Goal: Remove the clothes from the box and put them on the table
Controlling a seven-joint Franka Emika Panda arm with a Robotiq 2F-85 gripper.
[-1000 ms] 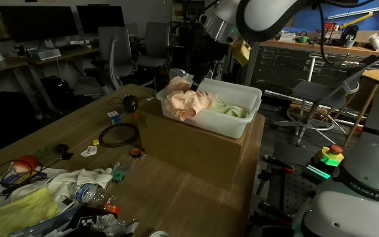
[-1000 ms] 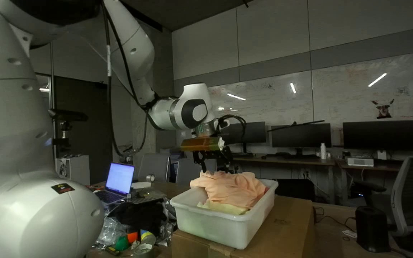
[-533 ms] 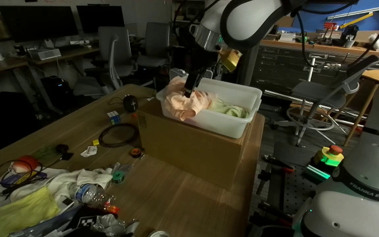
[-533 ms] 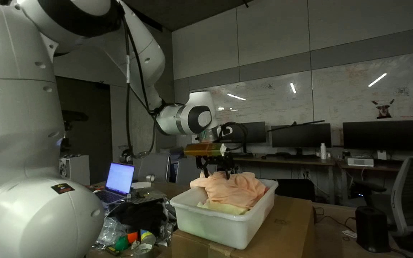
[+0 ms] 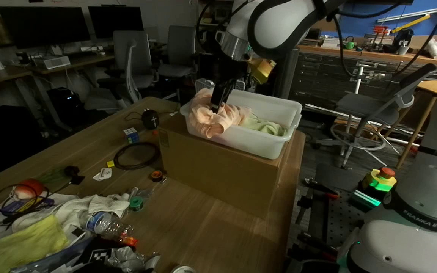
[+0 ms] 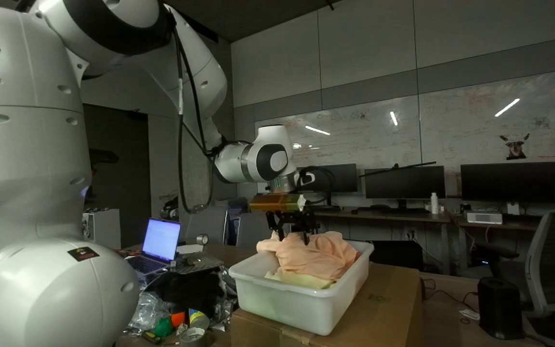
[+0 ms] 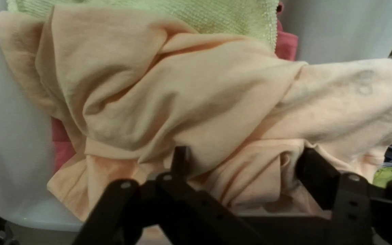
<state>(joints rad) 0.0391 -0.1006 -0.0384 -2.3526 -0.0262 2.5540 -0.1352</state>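
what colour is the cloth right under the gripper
Pale peach; the cloth shows best in the wrist view, where it fills much of the picture.

Bare tabletop between cardboard box and bottle, bin wall between it and tool

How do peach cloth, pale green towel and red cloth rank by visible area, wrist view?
1. peach cloth
2. pale green towel
3. red cloth, only small patches

Visible area only; the peach cloth partly hides the other two, so full sizes can't be told.
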